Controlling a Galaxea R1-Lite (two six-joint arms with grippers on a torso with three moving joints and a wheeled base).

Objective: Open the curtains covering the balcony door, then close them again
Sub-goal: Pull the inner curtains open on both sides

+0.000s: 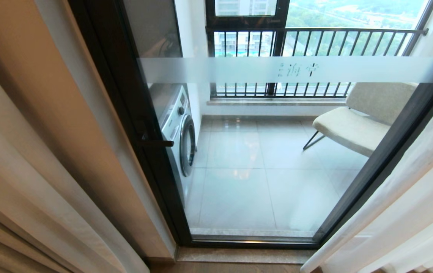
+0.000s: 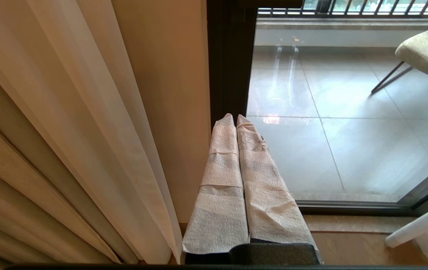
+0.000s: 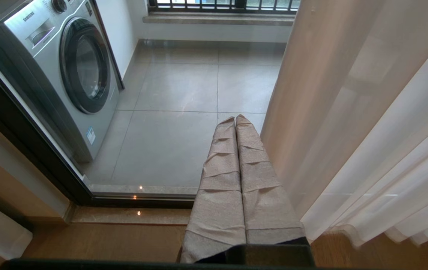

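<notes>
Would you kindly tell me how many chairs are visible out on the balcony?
1: a beige chair stands on the right side of the balcony, behind the balcony door glass, near the railing. The curtains could hide others.

Flat: balcony washing machine, chair, high-rise view.

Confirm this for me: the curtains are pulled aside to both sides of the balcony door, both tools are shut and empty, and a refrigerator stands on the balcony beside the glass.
One thing is wrong: it is a washing machine, not a refrigerator, as the right wrist view shows. The rest holds: the curtains hang at both sides of the balcony door, and the left tool and right tool are shut and empty.
</notes>
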